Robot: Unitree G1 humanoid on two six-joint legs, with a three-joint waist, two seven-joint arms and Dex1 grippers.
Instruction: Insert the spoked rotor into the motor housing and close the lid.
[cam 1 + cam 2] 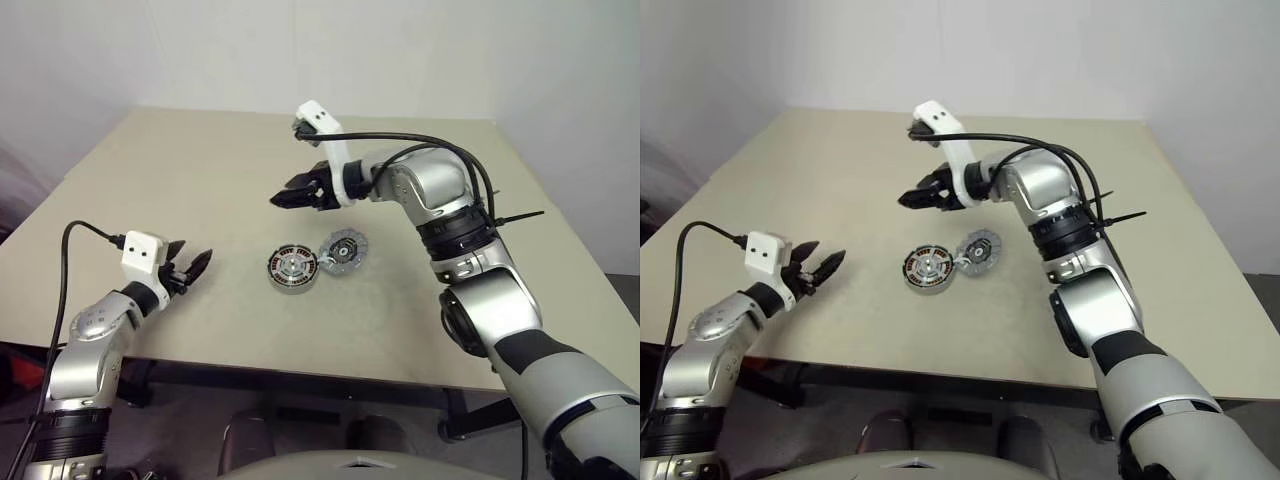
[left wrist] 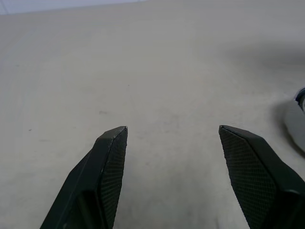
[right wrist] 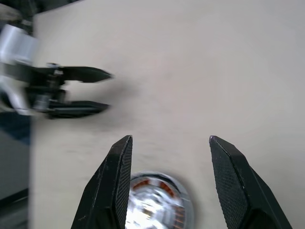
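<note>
The motor housing (image 1: 292, 268), a dark-rimmed disc with copper windings around a silver centre, lies flat mid-table. I cannot tell whether that silver centre is the spoked rotor. The lid (image 1: 344, 250), a silver disc with small marks, lies right beside the housing, touching or overlapping its rim. My right gripper (image 1: 274, 200) hovers above and just behind the housing, open and empty; in its wrist view (image 3: 169, 138) the housing (image 3: 155, 205) shows below the fingers. My left gripper (image 1: 195, 255) is open with nothing in it, low over the table to the left of the housing.
The beige table (image 1: 200, 170) has bare surface all around the two parts. Its front edge runs near my left arm. A white wall stands behind the far edge. A black cable (image 1: 430, 145) loops over my right forearm.
</note>
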